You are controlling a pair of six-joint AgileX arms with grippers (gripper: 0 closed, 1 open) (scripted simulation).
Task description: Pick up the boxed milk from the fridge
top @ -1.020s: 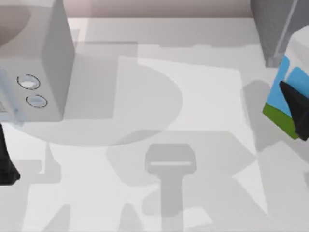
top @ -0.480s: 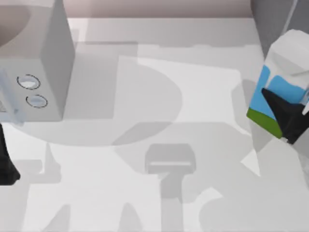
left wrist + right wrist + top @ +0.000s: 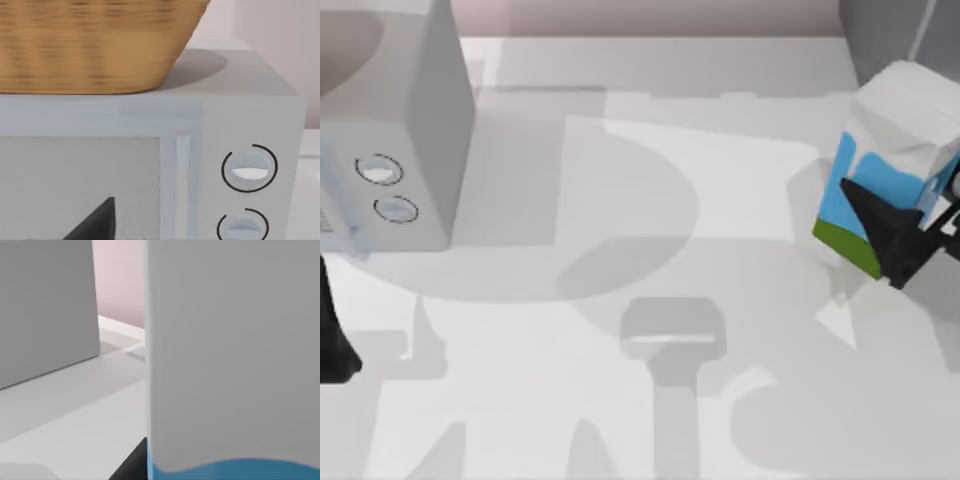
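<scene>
From above, my right gripper is at the right side of the table, with its dark fingers pinched onto the boxed milk. The milk hangs tilted above the table, just near of the fridge in the far right corner. I think the milk could slip, because I seem to grip it low on one side and it leans over. It could also bump the fridge if I swing it far. My right arm is cut off by the edge, so I cannot see how deep the fingers reach. My left arm sits parked at the left edge, near the microwave.

From my left wrist, I see the microwave up close, with its two round dials and a woven basket on top. One dark finger pokes in, so I cannot tell how wide that hand is.

From my right wrist, the milk sits very close, white on top with a blue strip below. Its far side is hidden. The fridge stands beyond it, with the table in between.
</scene>
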